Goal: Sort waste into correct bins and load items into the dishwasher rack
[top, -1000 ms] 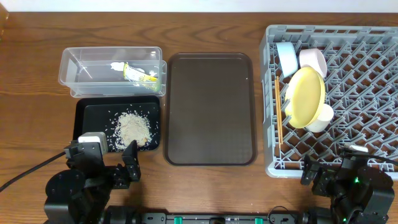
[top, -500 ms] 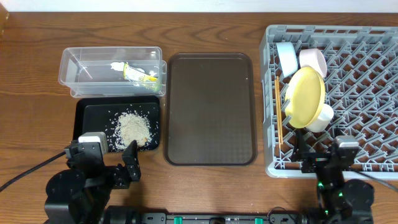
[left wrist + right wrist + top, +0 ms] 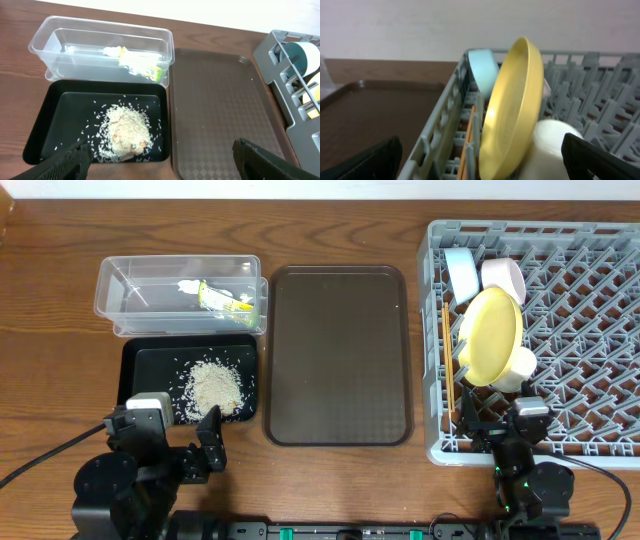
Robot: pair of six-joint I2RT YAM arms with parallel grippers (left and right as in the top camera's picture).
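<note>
Overhead view: both arms reach in from the near table edge, apart from everything they were to sort.
Left gripper (image 3: 160, 146): jaws spread wide, holding nothing; its camera looks out over both bins.
Right gripper (image 3: 480, 142): jaws also wide and bare, just above the rack's near left corner.
Snack wrapper (image 3: 222, 298): lies crumpled inside the clear tub (image 3: 110, 290), toward its right end, so the dry waste is kept apart from the food.
Rice scraps (image 3: 213, 385): heaped mid-floor in the black tray (image 3: 130, 370), with stray grains around the heap; the raised rim keeps them in.
Dishwasher rack (image 3: 600, 330): stands at the table's right; everything loaded is crowded into its left side.
Yellow plate (image 3: 490, 335): stands on edge, tilted, wedged among the pegs, which is what keeps it upright.
Light blue bowl (image 3: 461, 272): on its side at the far left corner, behind the plate.
White bowl (image 3: 503, 278): just beside the blue one, also tipped on its side.
White cup (image 3: 518, 368): rests against the plate's near lower edge, seemingly propping it.
Chopsticks (image 3: 449, 370): lie lengthwise in the leftmost channel, beside the plate; the rack wall probably stops them from rolling.
Brown serving tray (image 3: 338, 370): lies between the bins and the rack, showing only a few pale specks.
Your status: sorting and loading look complete, so you likely have nothing left to grasp.
</note>
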